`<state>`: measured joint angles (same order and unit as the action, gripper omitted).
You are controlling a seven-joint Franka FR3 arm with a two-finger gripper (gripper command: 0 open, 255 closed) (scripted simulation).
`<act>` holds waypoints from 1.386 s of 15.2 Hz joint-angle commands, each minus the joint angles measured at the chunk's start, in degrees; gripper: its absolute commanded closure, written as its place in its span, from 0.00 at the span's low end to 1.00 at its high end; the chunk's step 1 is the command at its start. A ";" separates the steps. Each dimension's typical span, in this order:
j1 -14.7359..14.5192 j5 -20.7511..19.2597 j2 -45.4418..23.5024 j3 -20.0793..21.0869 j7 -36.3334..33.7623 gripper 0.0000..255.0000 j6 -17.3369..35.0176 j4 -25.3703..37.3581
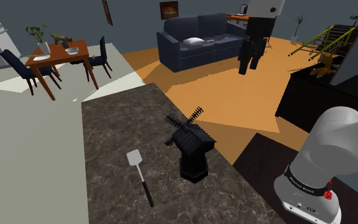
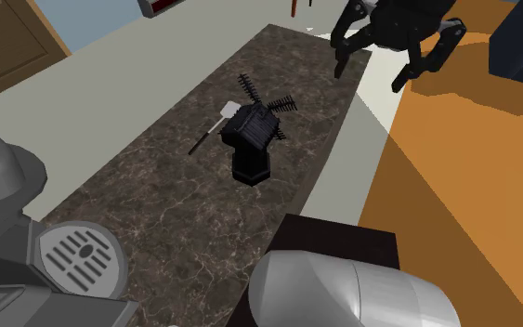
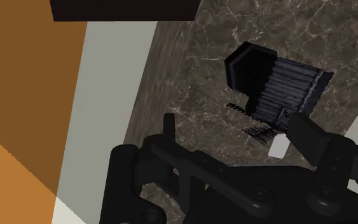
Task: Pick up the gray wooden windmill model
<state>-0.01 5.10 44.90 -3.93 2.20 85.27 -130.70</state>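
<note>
A dark grey windmill model (image 1: 192, 149) stands upright on the mottled stone counter (image 1: 120, 133), its blades facing the shoulder view's left. From the second exterior view the windmill (image 2: 253, 139) sits mid-counter. My black gripper (image 1: 250, 60) hangs high above the counter and well apart from the model. It is open, with nothing between its fingers. In the second exterior view the gripper (image 2: 371, 70) hovers over the counter's far end. From the wrist, the windmill (image 3: 276, 79) lies far below and ahead of the spread gripper (image 3: 234, 127).
A white-headed spatula (image 1: 139, 175) with a black handle lies on the counter beside the windmill, also seen as the spatula (image 2: 210, 127). A grey machine with a round drip tray sits at the counter's near end. A dark sofa (image 1: 199, 41) and dining table (image 1: 60, 57) stand far off.
</note>
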 commanded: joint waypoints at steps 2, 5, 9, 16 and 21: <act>-0.11 0.35 -1.17 1.91 -2.32 0.00 0.22 0.57; -0.29 1.11 -5.40 7.51 -9.25 0.00 0.78 2.90; -0.24 1.21 -12.60 14.53 -18.61 0.00 1.18 7.36; 0.09 -2.10 -29.23 25.52 -35.89 0.00 0.17 18.86; -1.28 -7.61 -44.33 31.37 -49.03 0.00 -2.85 30.19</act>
<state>-0.90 -1.24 3.83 26.38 -43.92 83.16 -102.93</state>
